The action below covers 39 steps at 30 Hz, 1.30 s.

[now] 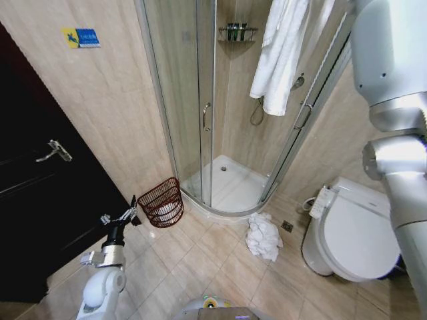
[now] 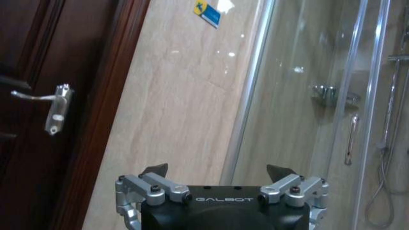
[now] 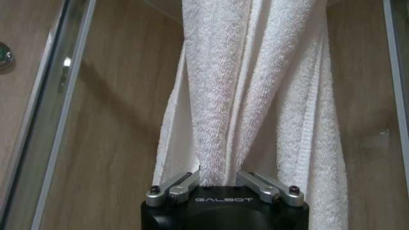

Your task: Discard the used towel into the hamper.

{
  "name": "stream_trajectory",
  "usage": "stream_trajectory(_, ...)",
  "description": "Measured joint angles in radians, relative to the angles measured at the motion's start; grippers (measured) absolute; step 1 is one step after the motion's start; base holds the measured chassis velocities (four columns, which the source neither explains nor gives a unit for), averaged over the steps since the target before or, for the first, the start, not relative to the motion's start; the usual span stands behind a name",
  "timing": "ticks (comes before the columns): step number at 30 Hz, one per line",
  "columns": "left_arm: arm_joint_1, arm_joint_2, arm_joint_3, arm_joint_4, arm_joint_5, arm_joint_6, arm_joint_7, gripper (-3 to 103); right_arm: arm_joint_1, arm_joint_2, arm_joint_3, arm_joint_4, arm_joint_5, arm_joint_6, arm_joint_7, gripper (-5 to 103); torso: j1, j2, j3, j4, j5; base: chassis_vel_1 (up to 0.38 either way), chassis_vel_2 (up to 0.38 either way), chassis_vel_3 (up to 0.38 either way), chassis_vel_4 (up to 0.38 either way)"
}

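While our right pincer (image 3: 214,184) is clamped on a fold of the hanging white towel (image 1: 280,53) up by the shower door, our left pincer (image 1: 127,217) waits low with jaws wide, holding nothing. We note the hamper (image 1: 162,202) on the floor beside the shower base, well apart from the towel. We judge grasp done, carry and drop outstanding.

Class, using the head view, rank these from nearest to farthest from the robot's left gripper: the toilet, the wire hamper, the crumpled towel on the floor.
1. The hamper, on the floor just beyond the left gripper, by the shower base.
2. The crumpled towel, mid-floor, to the robot's right.
3. The toilet, at the far right.
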State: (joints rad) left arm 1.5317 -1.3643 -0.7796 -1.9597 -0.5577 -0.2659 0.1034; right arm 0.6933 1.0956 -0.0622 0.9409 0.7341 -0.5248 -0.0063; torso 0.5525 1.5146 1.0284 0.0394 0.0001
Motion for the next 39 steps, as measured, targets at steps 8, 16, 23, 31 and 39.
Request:
stream_trajectory(8,0.005,-0.002,-0.01,-0.011,0.004,0.003,0.007,100,-0.04,-0.045,-0.007,0.125,0.038,-0.032,0.036,7,0.023,0.051,0.027,0.0,-0.0001,0.0,0.0,0.0,0.0)
stream_trajectory(16,0.015,-0.004,-0.007,-0.012,0.007,-0.001,0.01,100,-0.122,-0.129,0.001,0.325,0.134,-0.095,0.132,7,0.045,0.098,0.052,0.0,-0.0004,0.0,0.0,0.0,0.0)
stream_trajectory(23,0.007,-0.005,0.003,-0.015,0.011,0.0,0.011,100,-0.278,-0.236,0.064,0.554,0.249,-0.142,0.224,7,0.048,0.104,0.055,0.0,-0.0001,0.0,0.0,0.0,0.0)
stream_trajectory(31,-0.007,-0.01,0.025,-0.015,0.041,0.012,0.012,100,-0.566,-0.396,0.255,0.837,0.354,-0.156,0.284,7,0.048,0.103,0.054,0.0,-0.0004,0.0,0.0,0.0,0.0)
stream_trajectory(39,-0.023,-0.011,0.046,-0.014,0.057,0.024,0.011,100,-0.871,-0.477,0.412,1.041,0.416,-0.154,0.332,7,0.047,0.1,0.053,-0.0002,0.0005,0.0,0.0,0.0,0.0)
